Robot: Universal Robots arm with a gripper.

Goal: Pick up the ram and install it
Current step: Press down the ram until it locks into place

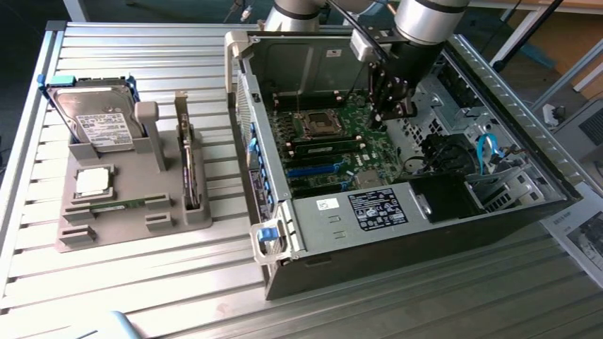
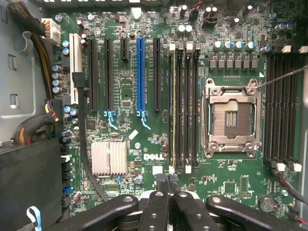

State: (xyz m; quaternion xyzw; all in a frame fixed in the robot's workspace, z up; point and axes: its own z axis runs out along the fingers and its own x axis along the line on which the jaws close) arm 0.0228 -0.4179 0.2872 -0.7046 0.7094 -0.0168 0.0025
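Gripper (image 2: pixel 166 192) pinched shut and empty over the board, ram standing in its slot but not yet pressed home.

Reaching down into the open computer case (image 1: pixel 424 247), the arm hangs above the motherboard (image 2: pixel 144 72), wrist square to it and fingertips near the end of the memory slots (image 2: pixel 185 106). Well apart, outside the case, another ram (image 1: pixel 118 205) stick appears to stand on edge in the grey tray (image 1: pixel 104 236). Seating the ram in the slot likely needs a centred push on its long top edge, kept level.
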